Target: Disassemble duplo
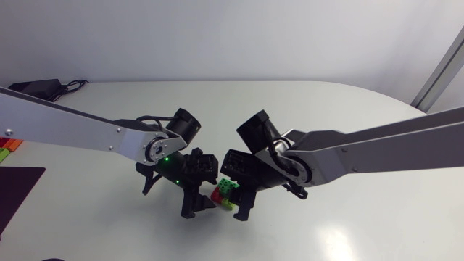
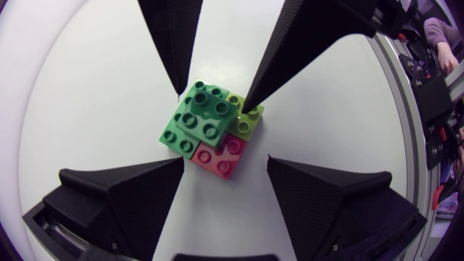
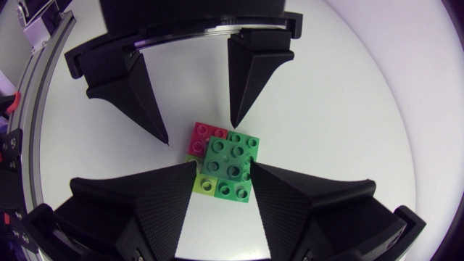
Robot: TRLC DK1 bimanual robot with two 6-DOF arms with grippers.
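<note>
The duplo stack (image 1: 226, 193) sits on the surface (image 1: 348, 225), lower middle from overhead, green bricks over red and lime. The left gripper (image 2: 225, 158) holds its fingers spread just short of it. The right gripper (image 3: 223, 164) has its fingers spread too, closely flanking it.

Duplo stack (image 1: 226, 192) between left end effector (image 2: 225, 161) and right end effector (image 3: 224, 165)

Left arm (image 1: 72, 127), right arm (image 1: 377, 148): flat silver-grey links, round black joints, black cable loops (image 1: 151, 117). Matte black, textured wedge fingers (image 2: 123, 196). Green light (image 1: 165, 161) just behind left gripper (image 1: 199, 206).
</note>
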